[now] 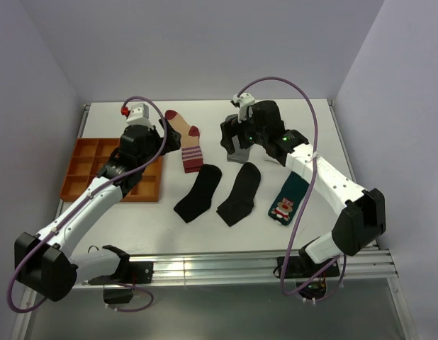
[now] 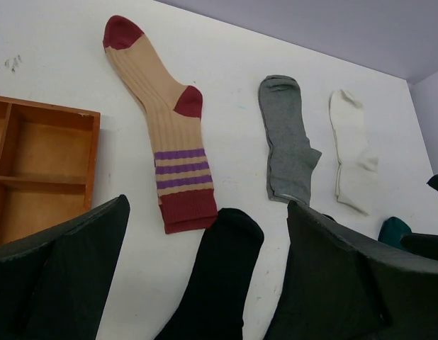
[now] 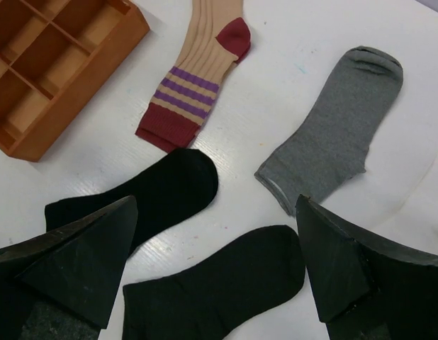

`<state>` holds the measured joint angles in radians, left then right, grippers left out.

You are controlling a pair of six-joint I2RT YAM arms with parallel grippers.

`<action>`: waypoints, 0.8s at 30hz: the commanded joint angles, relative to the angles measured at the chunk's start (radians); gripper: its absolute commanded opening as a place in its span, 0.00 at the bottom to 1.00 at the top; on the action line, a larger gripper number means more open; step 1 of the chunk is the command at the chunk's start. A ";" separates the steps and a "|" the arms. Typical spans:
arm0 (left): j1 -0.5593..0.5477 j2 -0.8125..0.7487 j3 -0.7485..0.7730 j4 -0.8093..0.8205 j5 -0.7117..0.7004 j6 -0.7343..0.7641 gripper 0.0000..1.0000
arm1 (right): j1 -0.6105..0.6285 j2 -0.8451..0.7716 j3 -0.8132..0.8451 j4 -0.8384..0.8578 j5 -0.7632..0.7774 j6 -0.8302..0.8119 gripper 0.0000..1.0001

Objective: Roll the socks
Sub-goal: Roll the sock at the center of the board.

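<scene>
The left hand [image 2: 208, 205] was wide open and held nothing, up near the beige striped sock [image 2: 166, 142]. The orange tray [image 2: 35, 156] sat left of that sock. The right hand [image 3: 217, 205] was wide open and empty too, above one black sock [image 3: 155, 191] and the other black sock [image 3: 219, 283]. The grey sock [image 2: 286, 142] and the white sock [image 2: 350, 152] lay side by side. The teal sock [image 1: 288, 198] lay at the right. All lay flat on the counter [image 1: 205, 113]

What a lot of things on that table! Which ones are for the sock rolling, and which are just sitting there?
For the job: beige striped sock, left black sock, right black sock, teal Christmas sock, grey sock, white sock.
Just lying about: orange tray.
</scene>
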<state>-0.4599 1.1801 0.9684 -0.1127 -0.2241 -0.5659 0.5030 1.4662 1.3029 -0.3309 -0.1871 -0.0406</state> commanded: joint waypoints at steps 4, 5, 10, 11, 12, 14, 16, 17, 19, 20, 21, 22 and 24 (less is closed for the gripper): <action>-0.003 -0.033 -0.002 0.051 0.017 -0.015 0.98 | -0.004 -0.020 0.022 -0.011 0.034 0.011 0.98; -0.003 -0.033 -0.002 0.051 0.017 -0.017 0.98 | -0.006 -0.020 0.025 -0.016 0.032 0.007 0.97; -0.003 -0.030 0.013 0.045 0.014 -0.025 0.97 | -0.004 0.022 0.056 -0.075 0.037 -0.004 0.87; -0.003 -0.033 0.013 0.044 0.005 -0.026 0.96 | 0.005 0.029 0.061 -0.083 0.031 -0.005 0.86; -0.003 -0.036 0.015 0.042 -0.001 -0.032 0.96 | 0.012 0.048 0.064 -0.097 0.028 -0.005 0.83; -0.002 -0.043 0.023 0.032 -0.023 -0.043 0.96 | 0.061 0.066 0.062 -0.115 0.035 -0.016 0.79; -0.003 -0.043 0.047 0.021 -0.035 -0.048 0.95 | 0.115 0.104 0.055 -0.122 0.067 -0.027 0.74; -0.003 -0.045 0.055 0.002 -0.055 -0.052 0.94 | 0.173 0.118 0.058 -0.126 0.081 -0.034 0.73; -0.003 -0.046 0.078 -0.019 -0.073 -0.054 0.93 | 0.225 0.170 0.073 -0.137 0.092 -0.030 0.68; -0.002 -0.050 0.085 -0.027 -0.084 -0.055 0.93 | 0.245 0.189 0.081 -0.143 0.089 -0.027 0.66; -0.002 -0.056 0.093 -0.042 -0.096 -0.055 0.93 | 0.282 0.218 0.090 -0.149 0.084 -0.024 0.65; -0.003 -0.057 0.096 -0.045 -0.101 -0.055 0.93 | 0.299 0.229 0.091 -0.149 0.087 -0.019 0.63; -0.002 -0.063 0.105 -0.060 -0.113 -0.057 0.93 | 0.350 0.247 0.078 -0.137 0.104 -0.013 0.61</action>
<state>-0.4599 1.1549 1.0183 -0.1577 -0.2913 -0.6071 0.8047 1.7084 1.3457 -0.4568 -0.1173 -0.0540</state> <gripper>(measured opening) 0.931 0.621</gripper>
